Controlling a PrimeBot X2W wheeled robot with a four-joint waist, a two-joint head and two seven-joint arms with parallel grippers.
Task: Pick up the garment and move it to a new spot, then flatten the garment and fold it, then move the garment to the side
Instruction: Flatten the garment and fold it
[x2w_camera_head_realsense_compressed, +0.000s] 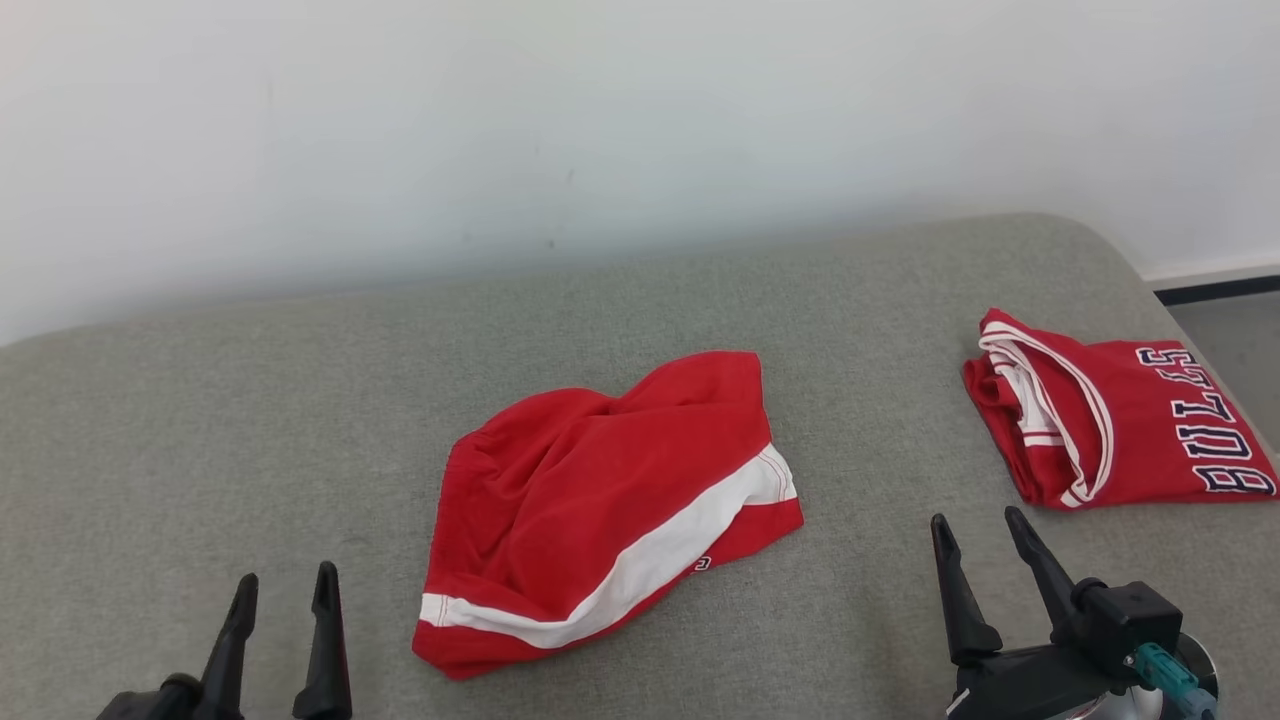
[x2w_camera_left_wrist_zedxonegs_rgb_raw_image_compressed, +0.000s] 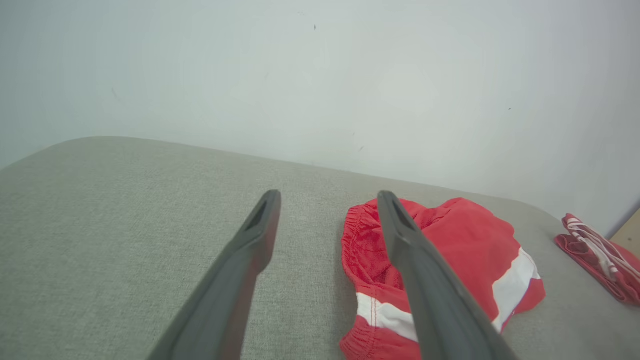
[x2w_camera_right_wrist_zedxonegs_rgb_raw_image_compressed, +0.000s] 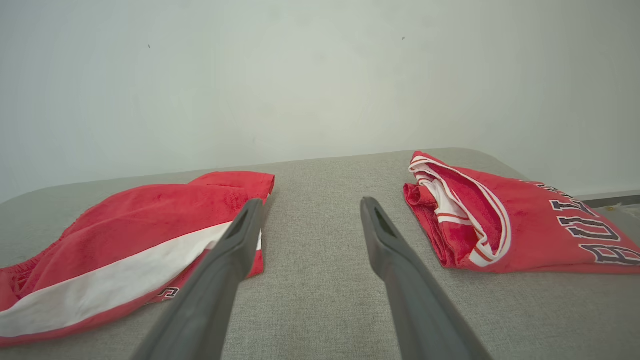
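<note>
Red shorts (x2w_camera_head_realsense_compressed: 600, 500) with a white stripe lie rumpled at the centre of the grey fabric pad (x2w_camera_head_realsense_compressed: 250, 420). A folded red jersey (x2w_camera_head_realsense_compressed: 1120, 430) lies well apart to their right. Left gripper (x2w_camera_head_realsense_compressed: 285, 590) and right gripper (x2w_camera_head_realsense_compressed: 977, 525): fingers apart, holding nothing.

Looks like a bare test room or lab rather than a lived-in home: plain white wall (x2w_camera_head_realsense_compressed: 600, 120), faintly scuffed, behind a wide worktop (x2w_camera_head_realsense_compressed: 250, 400) covered in grey woven fabric with rounded corners; dark skirting strip (x2w_camera_head_realsense_compressed: 1215, 289) and grey floor (x2w_camera_head_realsense_compressed: 1245, 345) at far right.
</note>
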